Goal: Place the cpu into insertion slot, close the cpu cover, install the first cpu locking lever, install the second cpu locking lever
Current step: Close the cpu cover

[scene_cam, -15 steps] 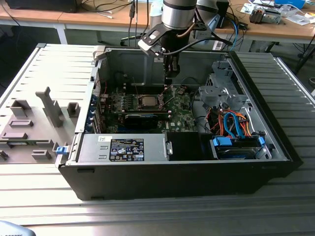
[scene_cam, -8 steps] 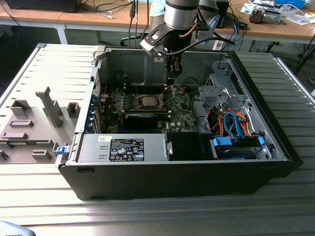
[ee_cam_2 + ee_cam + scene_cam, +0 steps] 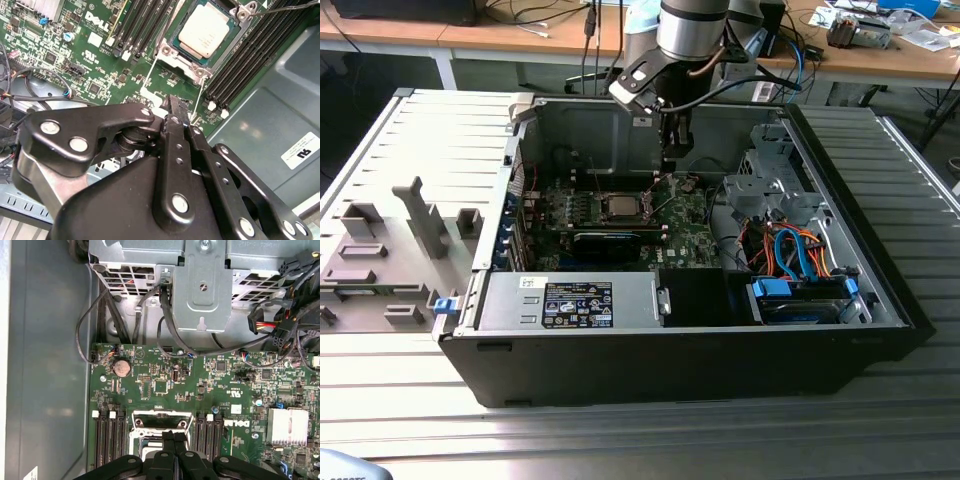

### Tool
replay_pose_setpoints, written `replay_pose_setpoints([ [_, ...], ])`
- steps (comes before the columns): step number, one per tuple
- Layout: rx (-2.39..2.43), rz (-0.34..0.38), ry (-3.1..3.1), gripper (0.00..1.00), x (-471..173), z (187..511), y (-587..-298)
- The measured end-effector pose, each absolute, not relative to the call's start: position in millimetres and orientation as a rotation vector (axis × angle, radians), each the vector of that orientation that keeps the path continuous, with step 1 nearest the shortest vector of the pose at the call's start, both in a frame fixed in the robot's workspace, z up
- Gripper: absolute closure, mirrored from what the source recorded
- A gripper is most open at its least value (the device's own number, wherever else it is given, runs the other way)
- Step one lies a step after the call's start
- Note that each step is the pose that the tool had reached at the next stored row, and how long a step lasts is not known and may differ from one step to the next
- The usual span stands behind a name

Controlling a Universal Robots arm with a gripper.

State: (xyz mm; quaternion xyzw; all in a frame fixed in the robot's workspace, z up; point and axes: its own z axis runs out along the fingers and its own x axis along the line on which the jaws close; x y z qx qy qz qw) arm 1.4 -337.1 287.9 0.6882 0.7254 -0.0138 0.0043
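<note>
So, black metal gripper pinched shut over the board, gripping nothing

Jaws pressed together, empty, tips just beside the small square silver-grey cpu, which sits in the silvery-rimmed insertion slot with the thin silvery cpu cover standing open beside it, on the green motherboard.

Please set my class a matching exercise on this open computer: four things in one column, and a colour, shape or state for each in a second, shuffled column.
Things
1. cpu
2. motherboard
3. coin cell battery
4. claw

Descriptions
A. black, fingers pressed together
B. round and flat, like a coin
C. green, covered in small components
D. square, with a silver-grey metal top

Pairs: 1-D, 2-C, 3-B, 4-A
</note>
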Motion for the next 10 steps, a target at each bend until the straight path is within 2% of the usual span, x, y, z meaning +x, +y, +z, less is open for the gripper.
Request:
replay_pose_setpoints([
  [10,2.156,-0.043,2.273,0.89,4.9,287.6,-337.1],
])
